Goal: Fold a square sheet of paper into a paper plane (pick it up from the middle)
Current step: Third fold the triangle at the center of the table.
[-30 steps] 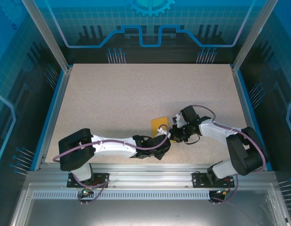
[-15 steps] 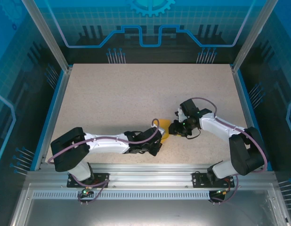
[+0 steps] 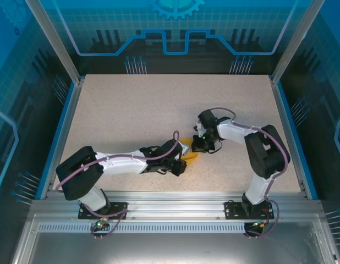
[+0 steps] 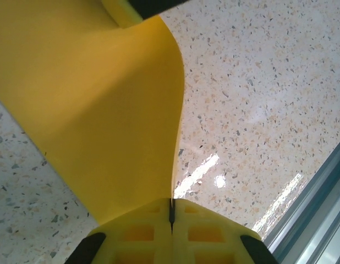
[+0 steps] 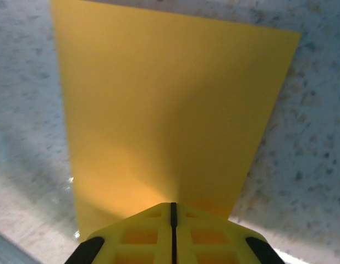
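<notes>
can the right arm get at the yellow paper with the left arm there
Seemingly yes: the right end effector is shut on one edge of the square sheet of paper; the left end effector pinches another edge.

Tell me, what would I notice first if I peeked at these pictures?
The bright orange-yellow square sheet of paper jumps out, near the front middle of the speckled table. The left gripper and the right gripper meet there and both pinch it shut from opposite sides. In the left wrist view the paper bends in a big curve.
</notes>
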Robot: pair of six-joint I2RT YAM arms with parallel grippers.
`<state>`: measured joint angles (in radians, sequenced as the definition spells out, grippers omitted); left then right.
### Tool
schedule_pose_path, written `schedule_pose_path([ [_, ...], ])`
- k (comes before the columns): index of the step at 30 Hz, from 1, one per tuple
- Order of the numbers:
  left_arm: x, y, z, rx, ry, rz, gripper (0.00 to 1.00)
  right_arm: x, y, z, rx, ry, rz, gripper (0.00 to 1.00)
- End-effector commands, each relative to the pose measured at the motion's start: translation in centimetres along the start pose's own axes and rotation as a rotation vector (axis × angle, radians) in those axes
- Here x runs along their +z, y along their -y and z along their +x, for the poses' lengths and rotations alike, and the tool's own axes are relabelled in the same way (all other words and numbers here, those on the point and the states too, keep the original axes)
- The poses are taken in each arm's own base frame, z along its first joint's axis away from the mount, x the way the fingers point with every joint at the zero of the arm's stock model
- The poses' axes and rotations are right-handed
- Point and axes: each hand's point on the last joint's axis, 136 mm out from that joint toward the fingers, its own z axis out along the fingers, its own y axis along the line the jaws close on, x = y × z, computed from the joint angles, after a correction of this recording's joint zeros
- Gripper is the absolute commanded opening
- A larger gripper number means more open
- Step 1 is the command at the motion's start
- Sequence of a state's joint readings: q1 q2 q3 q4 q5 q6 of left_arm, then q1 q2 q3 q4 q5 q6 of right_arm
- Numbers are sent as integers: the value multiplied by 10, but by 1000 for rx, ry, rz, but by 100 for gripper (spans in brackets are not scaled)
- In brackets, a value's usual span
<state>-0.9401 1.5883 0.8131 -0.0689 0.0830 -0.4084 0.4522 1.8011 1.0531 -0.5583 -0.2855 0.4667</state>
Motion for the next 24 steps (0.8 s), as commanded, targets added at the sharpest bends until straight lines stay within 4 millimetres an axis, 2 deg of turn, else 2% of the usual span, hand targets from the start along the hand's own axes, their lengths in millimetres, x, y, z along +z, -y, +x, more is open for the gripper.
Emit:
schedule_pose_path([
  [1, -6, 4, -2, 27, -7, 49, 0, 8, 4, -1, -81, -27, 87, 6],
  [14, -2, -12, -9, -4, -51, 99, 0, 13, 9, 2, -119, -41, 130, 9],
  [19, 7, -18, -8, -20, -80, 105, 0, 11, 5, 1, -120, -40, 114, 10],
  [24, 6, -23, -11, -24, -75, 108, 0, 5, -2, -2, -123, -27, 94, 12],
])
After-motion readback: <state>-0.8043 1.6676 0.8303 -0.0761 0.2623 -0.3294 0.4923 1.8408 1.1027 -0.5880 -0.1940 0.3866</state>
